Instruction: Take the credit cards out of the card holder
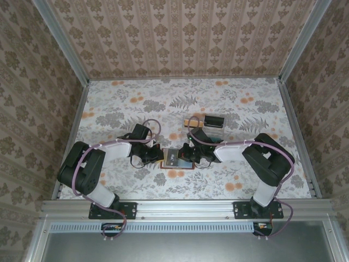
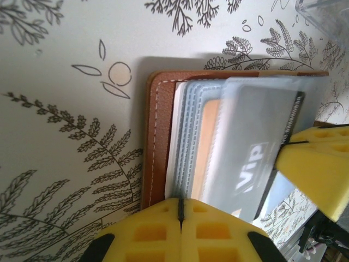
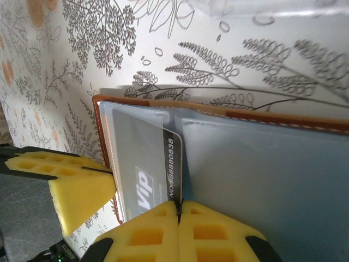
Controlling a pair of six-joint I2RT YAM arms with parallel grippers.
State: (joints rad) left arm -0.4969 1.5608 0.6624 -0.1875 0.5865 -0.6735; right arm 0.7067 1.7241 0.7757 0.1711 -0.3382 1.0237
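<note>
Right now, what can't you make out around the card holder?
- Count of cards inside: in the left wrist view the card holder pockets and the VIP card overlap them, blurred.
- Holder from above: too small, covered by the left gripper and right gripper.
- Contents of the clear tray: too small from above, cut off at the top edge in wrist views.

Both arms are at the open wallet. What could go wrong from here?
The right end effector pinches the grey VIP card only at its edge, so the card may slip free.
The left end effector clamps just the edge of the card holder, which might drag along with the card.
</note>
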